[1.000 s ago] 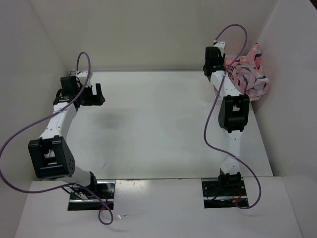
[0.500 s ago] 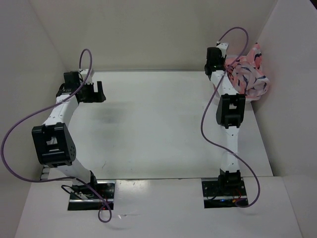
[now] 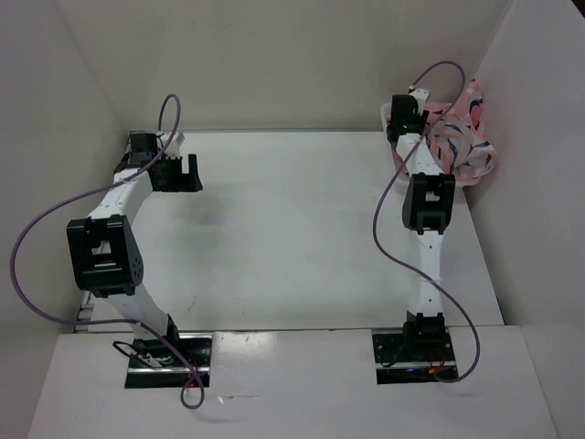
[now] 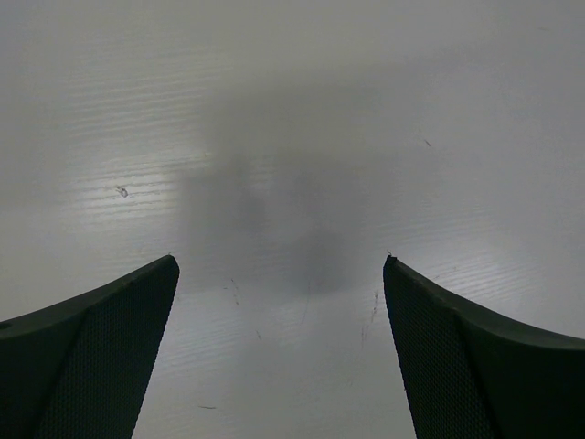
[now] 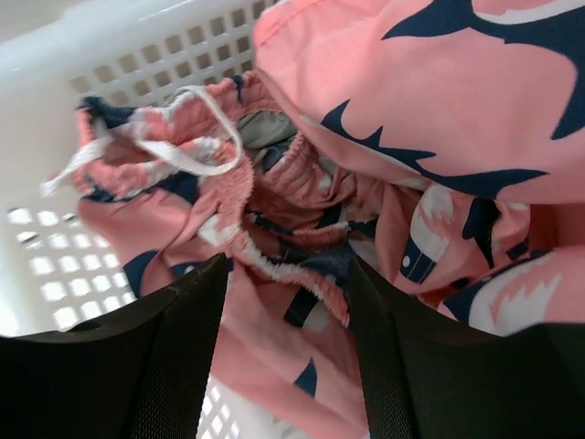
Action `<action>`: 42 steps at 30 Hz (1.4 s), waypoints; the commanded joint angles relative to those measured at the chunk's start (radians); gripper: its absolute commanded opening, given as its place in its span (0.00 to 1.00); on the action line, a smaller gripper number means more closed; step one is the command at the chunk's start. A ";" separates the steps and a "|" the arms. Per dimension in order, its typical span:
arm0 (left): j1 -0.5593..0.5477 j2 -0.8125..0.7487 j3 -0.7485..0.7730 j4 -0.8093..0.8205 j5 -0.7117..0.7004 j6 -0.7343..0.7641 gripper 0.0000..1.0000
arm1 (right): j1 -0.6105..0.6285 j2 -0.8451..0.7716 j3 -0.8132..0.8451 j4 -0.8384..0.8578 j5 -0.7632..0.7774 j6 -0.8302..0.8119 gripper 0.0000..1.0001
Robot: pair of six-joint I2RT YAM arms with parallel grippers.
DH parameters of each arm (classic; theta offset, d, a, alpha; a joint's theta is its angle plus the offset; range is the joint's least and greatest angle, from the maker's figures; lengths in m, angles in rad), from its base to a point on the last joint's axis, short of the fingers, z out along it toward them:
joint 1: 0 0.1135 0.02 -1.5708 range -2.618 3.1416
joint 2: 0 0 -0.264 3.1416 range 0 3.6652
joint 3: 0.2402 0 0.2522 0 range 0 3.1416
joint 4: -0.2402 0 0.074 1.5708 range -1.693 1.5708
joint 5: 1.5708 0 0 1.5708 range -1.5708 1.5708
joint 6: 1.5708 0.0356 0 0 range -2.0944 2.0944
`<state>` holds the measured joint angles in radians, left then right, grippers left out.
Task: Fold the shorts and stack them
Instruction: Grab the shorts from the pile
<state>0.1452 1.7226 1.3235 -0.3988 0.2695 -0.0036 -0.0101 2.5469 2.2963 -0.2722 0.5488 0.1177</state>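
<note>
right gripper over the basket, shorts straight ahead of it

the shorts (image 5: pixel 439 101) lie crumpled in the basket (image 5: pixel 155 55) at the table's (image 3: pixel 292 229) far right corner, directly beyond the right gripper (image 5: pixel 286 265). its fingers are spread, nothing pinched between them. the heap has no clear long axis, but the gathered waistband (image 5: pixel 265 261) runs slantwise across the gap between the fingers, with the drawstring (image 5: pixel 183 155) off to one side. that band looks like the nearest hold. the left gripper (image 4: pixel 281 265) hangs at the far left over bare table, fingers wide apart and holding nothing, well apart from the shorts, so the right arm is much the nearer. count: two arms, two grippers, one basket, one drawstring and one waistband showing. how many pairs are in the heap cannot be told.
</note>
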 commanded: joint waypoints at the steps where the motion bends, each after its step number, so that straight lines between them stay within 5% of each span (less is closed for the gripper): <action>1: 0.002 0.025 0.068 -0.005 0.013 0.004 0.99 | 0.002 0.056 0.064 -0.005 -0.003 0.017 0.61; 14: -0.007 0.065 0.118 -0.043 -0.021 0.004 0.99 | -0.036 0.150 0.150 -0.024 0.036 0.028 0.61; 18: -0.007 0.083 0.137 -0.043 -0.021 0.004 0.99 | -0.036 0.159 0.150 -0.024 0.046 0.028 0.18; 19: -0.007 0.083 0.137 -0.043 -0.021 0.004 0.99 | -0.036 0.159 0.150 -0.024 0.046 0.028 0.01; 27: -0.007 0.063 0.148 -0.034 0.008 0.004 0.99 | -0.036 0.064 0.233 -0.045 0.045 0.005 0.00; 42: -0.007 -0.106 0.060 0.017 0.082 0.004 0.99 | -0.008 -0.189 0.108 -0.134 -0.015 0.109 0.00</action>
<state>0.1421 1.6844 1.3975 -0.4206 0.3042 -0.0036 -0.0299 2.4847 2.4268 -0.3943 0.5407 0.1764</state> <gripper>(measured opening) 0.993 0.015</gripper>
